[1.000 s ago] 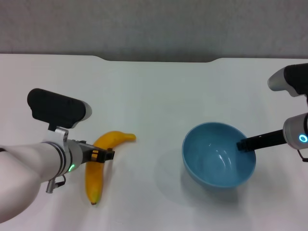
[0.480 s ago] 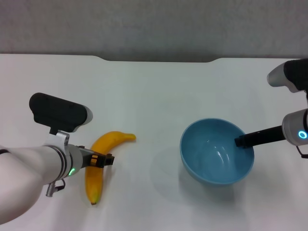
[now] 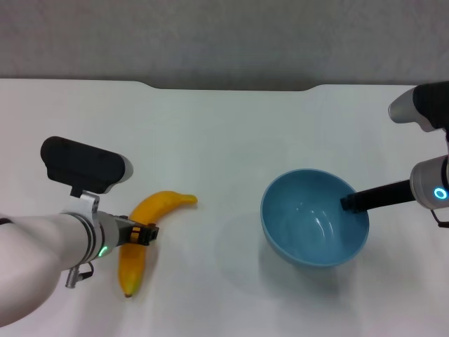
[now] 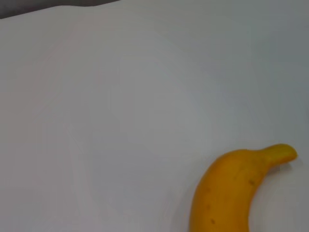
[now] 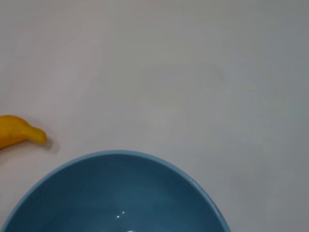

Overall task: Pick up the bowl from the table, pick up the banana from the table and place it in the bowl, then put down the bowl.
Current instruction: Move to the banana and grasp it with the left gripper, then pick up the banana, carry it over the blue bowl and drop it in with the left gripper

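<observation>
The orange-yellow banana [image 3: 165, 204] lies on the white table [image 3: 224, 133] at the front left. My left gripper [image 3: 145, 233] sits across its middle and is still open around it; the banana looks to be still resting on the table. The banana also shows in the left wrist view [image 4: 227, 193] and its tip in the right wrist view [image 5: 19, 135]. The light-blue bowl [image 3: 309, 228] is at the front right, held a little above the table with its shadow below. My right gripper [image 3: 349, 203] is shut on the bowl's right rim. The bowl [image 5: 120, 193] is empty.
The table's far edge has a shallow notch [image 3: 231, 88] against the grey wall. Bare tabletop lies between the banana and the bowl.
The bowl has risen slightly and drifted left in my right gripper. My left gripper has pulled back toward the left, and the banana's lower end has swung left with it.
</observation>
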Controlling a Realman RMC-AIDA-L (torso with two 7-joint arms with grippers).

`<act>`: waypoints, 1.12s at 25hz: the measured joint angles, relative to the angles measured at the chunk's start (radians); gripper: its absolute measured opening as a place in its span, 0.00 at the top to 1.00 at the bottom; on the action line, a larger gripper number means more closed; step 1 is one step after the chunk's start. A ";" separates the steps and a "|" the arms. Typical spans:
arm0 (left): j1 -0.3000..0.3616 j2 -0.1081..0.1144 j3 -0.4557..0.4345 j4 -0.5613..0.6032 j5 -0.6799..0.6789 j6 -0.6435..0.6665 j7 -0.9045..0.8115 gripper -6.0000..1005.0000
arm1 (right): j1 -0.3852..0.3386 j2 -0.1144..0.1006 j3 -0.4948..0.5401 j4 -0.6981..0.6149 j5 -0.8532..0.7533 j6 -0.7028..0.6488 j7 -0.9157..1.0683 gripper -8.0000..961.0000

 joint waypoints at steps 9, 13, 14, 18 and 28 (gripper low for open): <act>-0.001 -0.001 -0.005 0.016 0.000 -0.011 -0.007 0.50 | -0.002 0.000 0.000 0.000 0.000 -0.007 0.000 0.95; 0.004 0.005 -0.011 -0.015 -0.032 -0.008 -0.004 0.50 | -0.008 0.000 -0.001 0.000 0.000 -0.006 -0.003 0.95; 0.004 0.005 -0.011 -0.015 -0.032 -0.008 -0.004 0.50 | -0.011 0.000 0.001 0.000 0.000 -0.006 -0.004 0.95; 0.027 0.009 -0.047 -0.077 -0.037 -0.005 -0.001 0.50 | -0.028 0.000 0.007 -0.023 0.000 -0.006 -0.004 0.94; 0.060 0.015 -0.194 -0.256 -0.022 0.003 -0.001 0.49 | -0.024 0.002 0.002 -0.014 0.000 -0.055 -0.003 0.94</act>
